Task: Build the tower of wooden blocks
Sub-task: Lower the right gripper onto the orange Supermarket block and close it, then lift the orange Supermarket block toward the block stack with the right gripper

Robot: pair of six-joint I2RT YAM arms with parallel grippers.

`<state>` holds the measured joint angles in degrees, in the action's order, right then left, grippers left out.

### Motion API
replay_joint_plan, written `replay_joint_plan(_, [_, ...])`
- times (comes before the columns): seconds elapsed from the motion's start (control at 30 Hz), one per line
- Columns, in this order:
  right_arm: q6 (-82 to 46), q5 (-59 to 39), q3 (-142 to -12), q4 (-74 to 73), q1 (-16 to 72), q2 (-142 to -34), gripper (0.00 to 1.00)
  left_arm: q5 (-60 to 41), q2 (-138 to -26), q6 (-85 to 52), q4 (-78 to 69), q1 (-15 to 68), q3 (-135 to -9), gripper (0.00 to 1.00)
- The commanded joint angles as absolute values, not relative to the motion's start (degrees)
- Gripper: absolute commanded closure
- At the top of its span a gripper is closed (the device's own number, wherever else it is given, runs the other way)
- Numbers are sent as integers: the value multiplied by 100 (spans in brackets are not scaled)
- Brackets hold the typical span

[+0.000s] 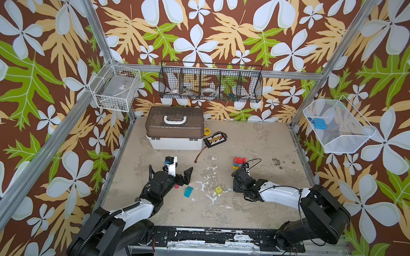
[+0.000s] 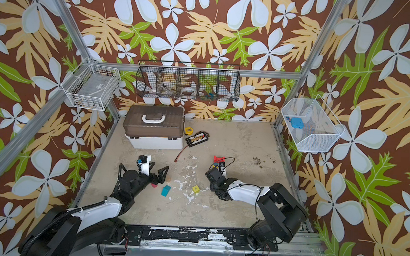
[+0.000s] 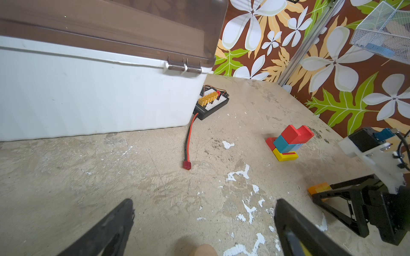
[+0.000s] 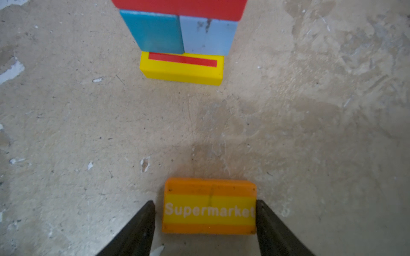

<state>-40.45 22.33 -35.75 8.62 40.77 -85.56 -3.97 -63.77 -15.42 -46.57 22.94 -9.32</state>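
The tower (image 1: pixel 239 161) (image 2: pixel 218 159) (image 3: pixel 288 141) (image 4: pixel 184 33) stands at the right middle of the table, with a yellow base, blue blocks and a red block on top. Just in front of it an orange "Supermarket" block (image 4: pixel 209 206) (image 3: pixel 319 188) lies on the table. My right gripper (image 4: pixel 205 202) (image 1: pixel 241 167) straddles this block: one finger touches its end and a narrow gap shows at the other. Near my left arm lie a teal block (image 1: pixel 189 191), a yellow cube (image 1: pixel 218 190), a pink cylinder (image 1: pixel 177 186) and a tan cylinder (image 2: pixel 168 178). My left gripper (image 3: pixel 204 202) (image 1: pixel 182 171) hangs wide open and empty.
A white case with a brown lid (image 1: pixel 175 132) stands at the back left. Beside it lie a black connector board (image 1: pixel 215 139), its red wire (image 3: pixel 188 144) and a yellow tape measure (image 1: pixel 206 131). Wire baskets (image 1: pixel 210 82) hang on the walls.
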Motion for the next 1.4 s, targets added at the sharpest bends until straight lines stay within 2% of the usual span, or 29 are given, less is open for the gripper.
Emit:
replay_joint_plan(0.0, [-4069,2318,-3542,914,4071,-8524,30,-443,-6363,-1563,-4867,2295,-931,0])
replay_joint_plan(0.37, [-4046,2346,-3658,957,4053,-8719,37,-457,-6372,-1564,-4861,2297,-930,0])
replay_joint_plan(0.73, [-4053,2358,-3746,1027,4050,-8692,52,-483,-6355,-1564,-4870,2294,-916,0])
replay_joint_plan(0.83, [-4088,2415,-3756,1095,4051,-8503,56,-483,-6347,-1563,-4884,2296,-907,0])
replay_joint_plan(1.1, [-4126,2652,-3883,1452,4044,-7480,57,-603,-6313,-1511,-4968,2294,-863,0])
replay_joint_plan(1.37, [-4088,2864,-4230,1754,4047,-6868,58,-1005,-5658,-1375,-5626,2302,-299,0])
